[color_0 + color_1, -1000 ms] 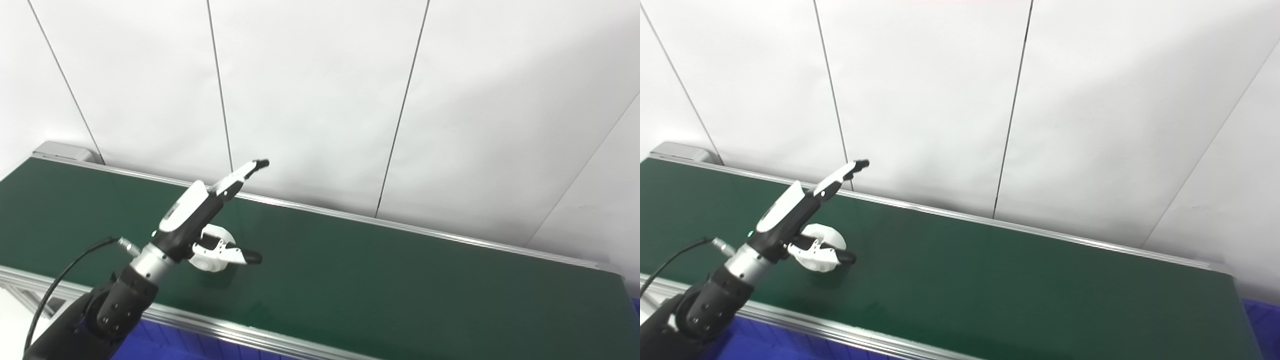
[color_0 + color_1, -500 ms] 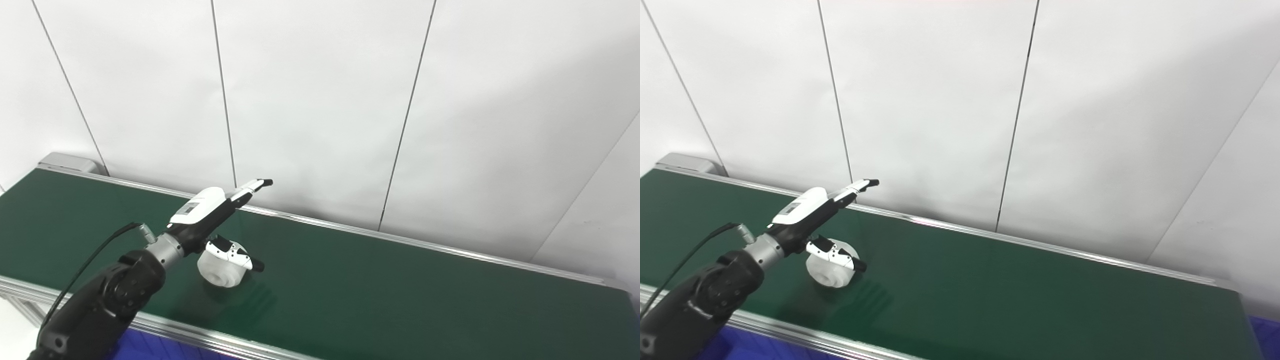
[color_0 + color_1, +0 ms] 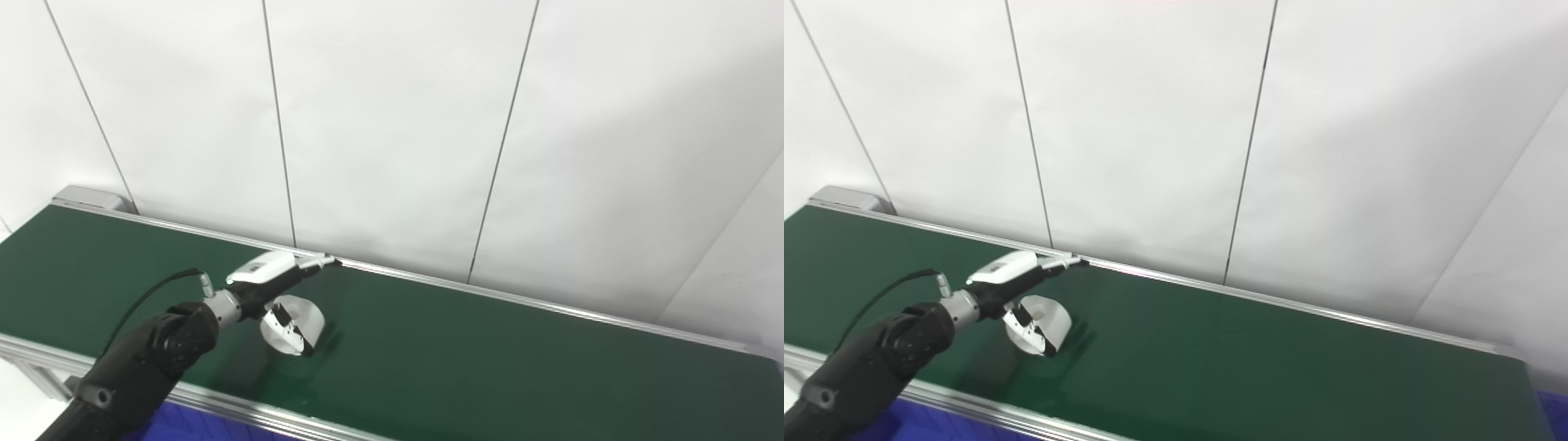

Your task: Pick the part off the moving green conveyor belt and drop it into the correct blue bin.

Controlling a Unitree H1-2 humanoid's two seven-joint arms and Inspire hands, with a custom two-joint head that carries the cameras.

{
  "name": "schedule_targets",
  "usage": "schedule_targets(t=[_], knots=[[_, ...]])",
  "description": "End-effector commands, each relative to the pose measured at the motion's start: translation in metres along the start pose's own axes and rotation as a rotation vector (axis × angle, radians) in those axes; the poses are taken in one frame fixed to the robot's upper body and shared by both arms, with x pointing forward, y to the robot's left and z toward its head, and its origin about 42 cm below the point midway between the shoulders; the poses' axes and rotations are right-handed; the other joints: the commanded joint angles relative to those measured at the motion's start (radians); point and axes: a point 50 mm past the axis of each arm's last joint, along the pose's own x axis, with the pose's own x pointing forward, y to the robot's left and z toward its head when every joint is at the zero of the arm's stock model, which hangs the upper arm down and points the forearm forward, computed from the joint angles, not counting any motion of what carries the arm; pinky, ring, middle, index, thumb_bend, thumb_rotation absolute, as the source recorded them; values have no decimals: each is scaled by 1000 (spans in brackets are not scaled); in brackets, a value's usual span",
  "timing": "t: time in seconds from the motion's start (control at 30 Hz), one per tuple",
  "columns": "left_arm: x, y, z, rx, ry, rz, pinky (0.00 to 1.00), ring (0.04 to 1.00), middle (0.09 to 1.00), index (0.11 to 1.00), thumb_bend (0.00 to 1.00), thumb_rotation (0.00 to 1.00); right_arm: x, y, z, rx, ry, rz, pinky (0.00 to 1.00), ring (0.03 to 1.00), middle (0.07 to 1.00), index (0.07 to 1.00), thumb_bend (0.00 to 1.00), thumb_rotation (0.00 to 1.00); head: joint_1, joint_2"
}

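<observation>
The left hand (image 3: 278,294) reaches out low over the green conveyor belt (image 3: 490,361) with its fingers (image 3: 318,262) stretched flat toward the far rail and its thumb hooked down against the white part (image 3: 300,321), a short ring-shaped piece tipped up on its edge near the left-middle of the belt. The thumb touches the part, but the fingers are spread above it and not wrapped round, so the hand is still largely open and I judge the part is not yet truly held. The chief risk from here is that the part, standing on its edge on a moving belt, rolls or topples away to the right before the fingers close, or that the thumb pushing at one side only flicks it off toward the near rail (image 3: 257,409). A late or shallow closing would cause either. A blue bin (image 3: 184,429) shows as a strip below the near rail, so the hand must lift the part clear over that rail to reach it; which bin is correct cannot be told. The right hand is out of sight. Behind stands a white panelled wall (image 3: 398,122).
</observation>
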Motion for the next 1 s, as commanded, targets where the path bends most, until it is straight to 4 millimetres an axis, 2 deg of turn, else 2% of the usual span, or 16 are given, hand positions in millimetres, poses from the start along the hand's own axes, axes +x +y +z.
schedule_targets(t=[0.0, 0.13, 0.3, 0.37, 0.47, 0.5, 0.53, 0.57, 0.6, 0.67, 0.73, 0.97], knots=[[12, 25, 8, 26, -24, 45, 970, 978, 994, 922, 955, 158, 4, -4, 12, 26, -87, -31, 728, 906, 969, 1000, 790, 667, 2, 6], [16, 17, 5, 44, -12, 12, 976, 978, 994, 920, 973, 144, 2, -6, 12, 25, -85, -30, 725, 920, 986, 1000, 799, 678, 10, 12], [20, 9, 2, 57, 15, -21, 982, 978, 995, 923, 969, 130, 0, -9, 13, 27, -87, -30, 831, 949, 993, 1000, 798, 683, 14, 16], [21, 5, -1, 33, 23, -22, 948, 964, 982, 913, 937, 87, 0, -10, 13, 25, -87, -31, 817, 945, 996, 1000, 797, 687, 13, 19], [24, -2, -4, -19, 20, 8, 777, 856, 876, 853, 780, 10, -1, -11, 13, 15, -84, -34, 784, 931, 993, 1000, 800, 689, 9, 21], [25, -5, -5, -33, 11, 33, 668, 737, 776, 763, 687, 2, -1, -11, 13, 11, -85, -35, 750, 921, 992, 1000, 793, 692, 8, 23], [26, -9, -6, -35, 1, 65, 658, 725, 766, 753, 677, 2, -1, -11, 13, 14, -86, -36, 747, 921, 991, 1000, 792, 691, 8, 25], [27, -12, -6, -35, -6, 89, 596, 650, 641, 623, 597, 0, -2, -12, 14, 16, -86, -38, 761, 926, 991, 1000, 787, 681, 7, 28], [28, -14, -5, -32, -11, 111, 553, 599, 577, 555, 556, 0, -2, -12, 14, 19, -87, -40, 781, 930, 990, 1000, 782, 674, 6, 30], [29, -17, -2, -28, -8, 131, 522, 506, 543, 475, 508, 0, -1, -12, 14, 13, -91, -40, 826, 944, 991, 1000, 777, 677, 6, 31], [29, -17, 0, -25, 1, 135, 498, 475, 536, 466, 499, 0, -1, -11, 14, 12, -92, -39, 834, 942, 989, 1000, 775, 684, 4, 34], [22, -12, 2, -31, 18, 129, 472, 458, 537, 467, 496, 0, -3, -11, 16, 8, -96, -39, 823, 934, 985, 1000, 792, 702, -2, 45]])
